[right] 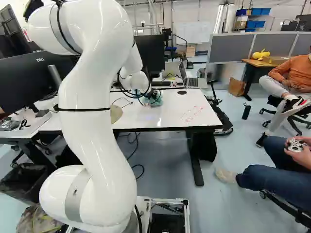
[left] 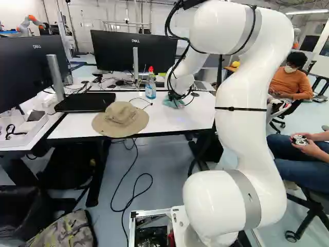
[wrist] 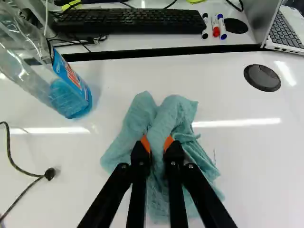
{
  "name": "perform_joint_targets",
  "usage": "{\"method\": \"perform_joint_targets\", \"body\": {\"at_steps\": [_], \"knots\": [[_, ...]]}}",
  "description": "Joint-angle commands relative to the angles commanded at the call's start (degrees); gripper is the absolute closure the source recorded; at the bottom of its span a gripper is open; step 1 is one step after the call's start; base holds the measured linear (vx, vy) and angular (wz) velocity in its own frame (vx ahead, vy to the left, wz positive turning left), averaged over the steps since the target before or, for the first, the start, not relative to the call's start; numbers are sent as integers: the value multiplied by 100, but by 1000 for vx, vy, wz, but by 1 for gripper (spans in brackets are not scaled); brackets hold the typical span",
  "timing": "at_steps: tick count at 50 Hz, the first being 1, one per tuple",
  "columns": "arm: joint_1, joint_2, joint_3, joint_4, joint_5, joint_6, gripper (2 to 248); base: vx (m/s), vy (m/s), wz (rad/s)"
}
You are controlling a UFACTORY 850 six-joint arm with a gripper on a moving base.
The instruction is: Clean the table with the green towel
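Your gripper (wrist: 157,142) grasps towel (wrist: 183,111), beside bottle (wrist: 72,90) | red marks (right: 193,113): farther from bottle | you'll likely wipe that way

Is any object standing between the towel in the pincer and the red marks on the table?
Nothing visible stands between the towel and the red marks; the bottle stands on the towel's other side, away from them.

The left base view looks ahead and slightly down at the white table (left: 180,122) from well short of its front edge; the right base view faces the same way from farther right. Both share the table's top. The wrist view slants down from close above the table, toward its far edge.
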Motion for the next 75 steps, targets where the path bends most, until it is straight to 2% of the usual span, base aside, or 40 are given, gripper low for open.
{"method": "perform_joint_targets", "body": {"at_steps": [19, 39, 56, 75], "knots": [[-67, 446, 575, 0, 0, 0, 203, 0, 0, 0], [-378, 644, 825, 0, 0, 0, 203, 0, 0, 0], [-664, 568, 730, 0, 0, 0, 203, 0, 0, 0], [-899, 235, 307, 0, 0, 0, 203, 0, 0, 0]]}}
